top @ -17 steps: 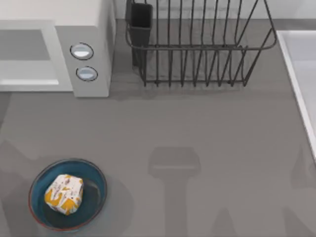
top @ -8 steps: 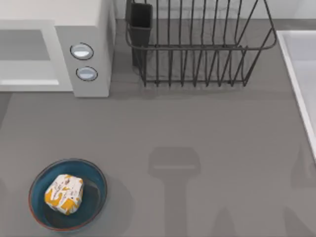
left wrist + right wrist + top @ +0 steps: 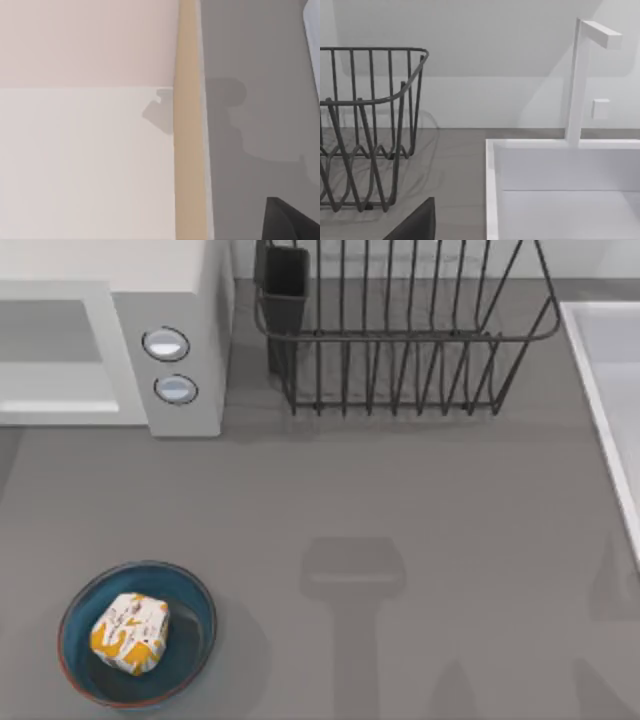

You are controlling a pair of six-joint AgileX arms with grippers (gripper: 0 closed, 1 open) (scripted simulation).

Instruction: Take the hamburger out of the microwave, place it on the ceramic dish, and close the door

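Whether our fingers are open or closed, we cannot tell. Our grey countertop (image 3: 420, 480) carries the white microwave (image 3: 180, 300) at far left, its door (image 3: 60, 350) shut. At near left the hamburger (image 3: 130, 632) rests in the ceramic dish (image 3: 195, 600). Right of the microwave stands a dark wire dish rack (image 3: 400, 340), and a white sink (image 3: 560, 190) lies at far right.
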